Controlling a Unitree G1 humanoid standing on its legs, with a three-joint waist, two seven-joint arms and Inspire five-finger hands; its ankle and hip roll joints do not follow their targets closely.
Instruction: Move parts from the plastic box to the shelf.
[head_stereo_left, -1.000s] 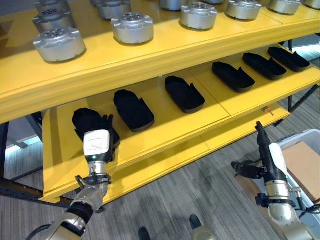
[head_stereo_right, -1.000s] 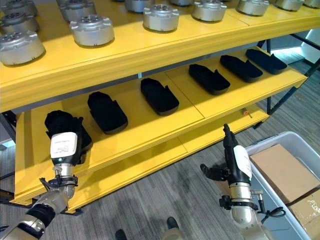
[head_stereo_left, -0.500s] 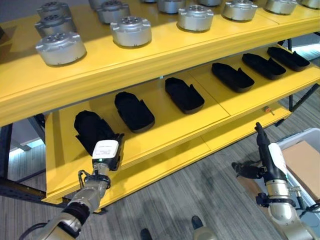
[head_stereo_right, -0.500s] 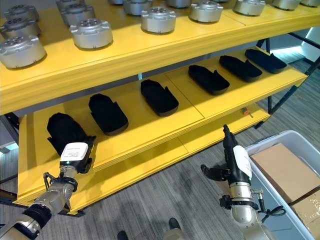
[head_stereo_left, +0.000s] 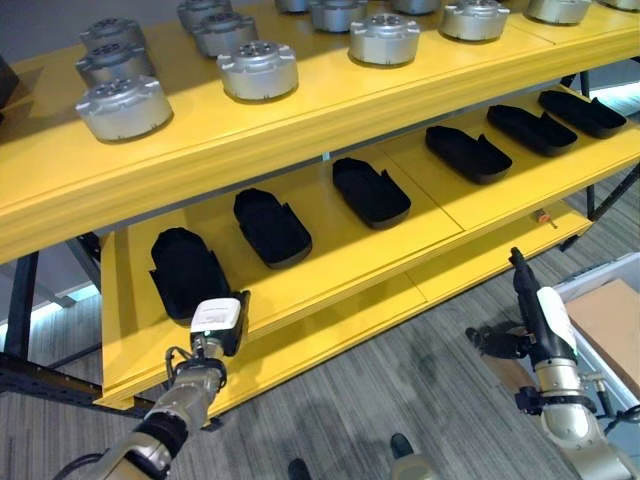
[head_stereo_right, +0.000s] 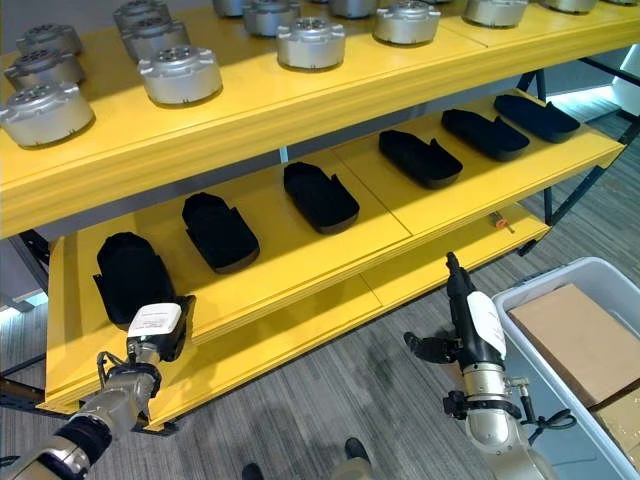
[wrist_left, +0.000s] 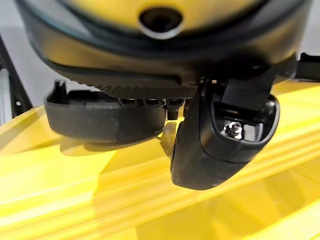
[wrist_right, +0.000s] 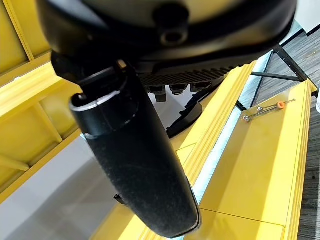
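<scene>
The yellow shelf (head_stereo_left: 330, 120) carries silver round parts (head_stereo_left: 258, 70) on its upper level and six black parts (head_stereo_left: 371, 191) in a row on the middle level. At the right, the plastic box (head_stereo_right: 560, 380) holds a brown carton (head_stereo_right: 575, 340). No writing can be read. The left hand (head_stereo_left: 218, 322) is at the shelf's near edge, just in front of the leftmost black part (head_stereo_left: 185, 270) and not holding it; its fingers are released. The right hand (head_stereo_right: 472, 320) is released, with fingers straight and empty, beside the box.

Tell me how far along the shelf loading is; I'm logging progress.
Six black parts already lie on the middle shelf. The left hand sits at the shelf edge by the leftmost part, holding nothing. The right hand hangs open near the plastic box; remaining parts aren't visible.
</scene>
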